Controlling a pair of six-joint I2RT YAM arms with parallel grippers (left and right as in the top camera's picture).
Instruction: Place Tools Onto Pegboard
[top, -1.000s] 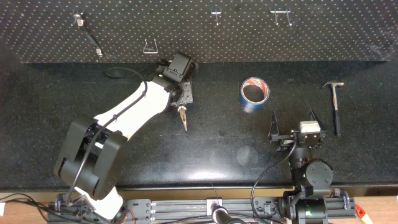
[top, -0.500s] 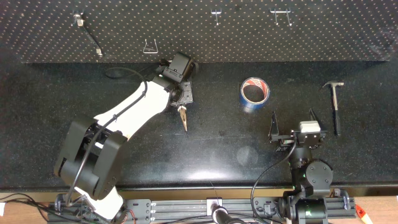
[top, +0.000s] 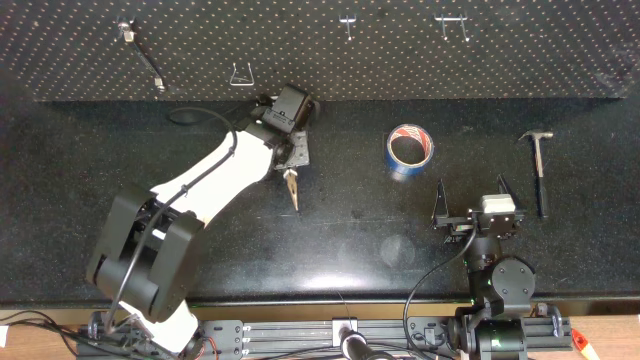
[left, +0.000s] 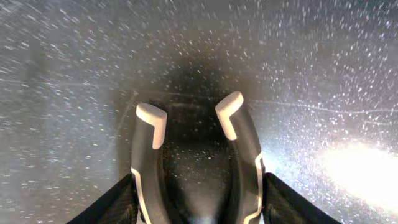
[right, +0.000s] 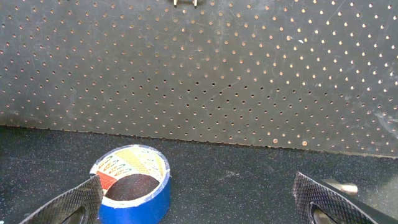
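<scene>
The pliers (top: 293, 188) lie on the black table just below the pegboard (top: 400, 60), nose toward the arm bases. My left gripper (top: 293, 158) is down over their handles. In the left wrist view the two grey handles with white tips (left: 239, 143) stand spread between my fingers (left: 118, 199), which press on their outer sides; the left gripper (left: 199, 179) is shut on them. A blue tape roll (top: 409, 150) and a hammer (top: 539, 175) lie at the right. My right gripper (top: 471, 200) stands open in front of the tape roll (right: 132, 180), holding nothing.
A wrench (top: 142, 55) hangs on the pegboard at the upper left. A wire hook (top: 240, 76) sits beside it, and two more hooks (top: 347, 22) (top: 452, 24) are farther right. The pegboard (right: 249, 81) rises right behind the tape.
The left gripper and the pliers have shifted very slightly to the left. The right arm has kept still.
</scene>
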